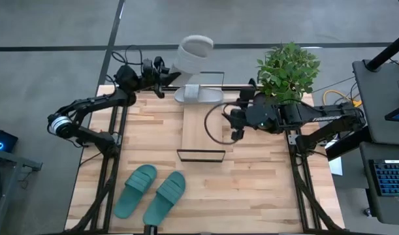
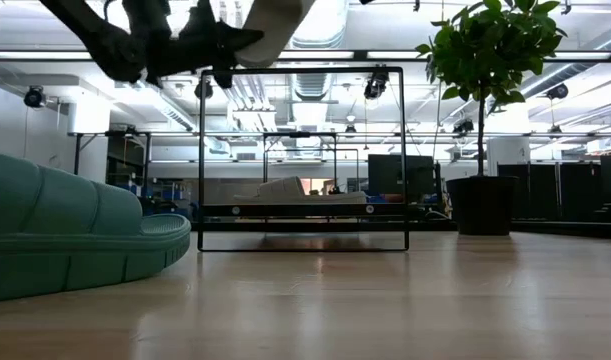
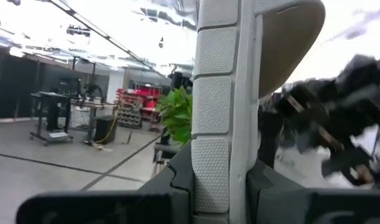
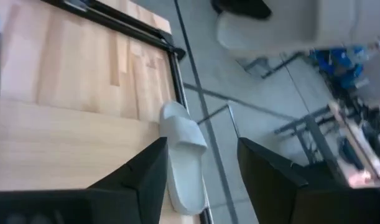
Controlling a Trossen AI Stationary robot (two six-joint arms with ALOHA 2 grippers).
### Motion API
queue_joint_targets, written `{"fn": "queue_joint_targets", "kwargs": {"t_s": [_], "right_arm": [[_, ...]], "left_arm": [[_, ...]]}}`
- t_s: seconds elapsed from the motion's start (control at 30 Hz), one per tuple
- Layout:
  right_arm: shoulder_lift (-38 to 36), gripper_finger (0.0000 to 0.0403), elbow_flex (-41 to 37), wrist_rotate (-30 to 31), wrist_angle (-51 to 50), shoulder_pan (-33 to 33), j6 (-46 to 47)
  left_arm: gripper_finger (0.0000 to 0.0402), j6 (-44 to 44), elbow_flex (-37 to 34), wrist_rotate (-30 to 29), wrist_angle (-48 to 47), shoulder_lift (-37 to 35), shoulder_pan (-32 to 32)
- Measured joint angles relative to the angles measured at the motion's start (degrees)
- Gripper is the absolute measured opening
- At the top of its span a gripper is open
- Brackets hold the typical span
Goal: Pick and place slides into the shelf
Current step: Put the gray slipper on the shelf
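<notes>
The right tool (image 1: 235, 124) hangs over the shelf (image 1: 202, 130), its fingers (image 4: 143, 177) apart and empty, with one pale grey slide (image 1: 199, 94) lying flat on the shelf's far end just beyond them. That slide appears freshly set down there, pushed toward the end, probably to leave the near plank free for more.

The left tool (image 1: 161, 75) is clamped on the second grey slide (image 1: 194, 53), held raised off the shelf's far-left corner with its sole (image 3: 214, 112) standing on edge between the fingers. I judge it is kept aloft, waiting for the right arm to clear the shelf.

The teal pair (image 1: 150, 191) lies untouched on the surface (image 1: 264, 189), well in front of the shelf's near end.
</notes>
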Motion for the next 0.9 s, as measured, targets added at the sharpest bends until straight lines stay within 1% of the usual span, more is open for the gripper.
{"fn": "queue_joint_targets", "kwargs": {"t_s": [0.1,0.2,0.23,0.33,0.4,0.47,0.57,0.67,0.83,0.9], "right_arm": [[0.10,0.0184,-3.30,0.31,5.78,1.63,-4.79],[0.54,0.0178,-7.62,0.84,14.68,2.70,-12.16],[0.73,0.0176,-9.14,2.30,18.06,3.04,-15.16],[1.74,0.0168,-13.13,9.43,29.72,3.68,-25.75],[2.52,0.0164,-15.48,12.15,37.33,3.70,-33.68],[3.19,0.0159,-17.56,12.30,44.42,3.66,-41.10],[4.25,0.0155,-19.90,12.22,53.31,3.63,-51.45],[5.27,0.0153,-20.84,11.40,56.47,3.15,-59.26],[5.35,0.0158,-21.91,4.98,56.01,1.03,-68.94],[5.37,0.0163,-22.03,3.86,55.95,0.08,-72.67]], "left_arm": [[0.0037,-4.45,-0.02,0.91,4.81,3.19,-0.05],[0.0037,-10.99,-0.04,0.99,13.34,7.40,-0.50],[0.0037,-13.77,-0.04,1.06,16.74,8.75,-0.53],[0.0037,-22.25,-0.03,1.23,26.17,12.53,-0.51],[0.0037,-26.95,0.46,1.79,30.61,14.78,-0.45],[0.0037,-29.76,1.12,1.95,31.44,16.00,-0.47],[0.0037,-30.46,2.08,1.94,31.21,17.12,-0.89],[0.0037,-31.06,2.42,2.54,31.03,17.34,-1.30],[0.0037,-31.04,2.55,4.94,31.23,16.52,-2.04],[0.0037,-31.02,2.54,4.99,31.35,16.33,-2.64]]}}
